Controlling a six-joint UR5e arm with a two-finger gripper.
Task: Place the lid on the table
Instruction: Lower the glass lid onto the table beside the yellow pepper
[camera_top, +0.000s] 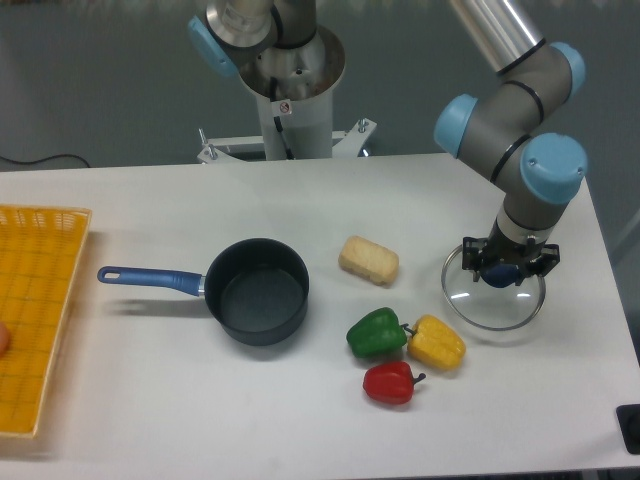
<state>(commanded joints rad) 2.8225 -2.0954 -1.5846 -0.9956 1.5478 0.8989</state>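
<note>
We are counting three peppers, one saucepan, one lid, one bread roll, one mesh tray.

Gripper over the lid at the table's right side, three peppers just left and nearer the camera, block left, saucepan further left, mesh tray far left.
</note>
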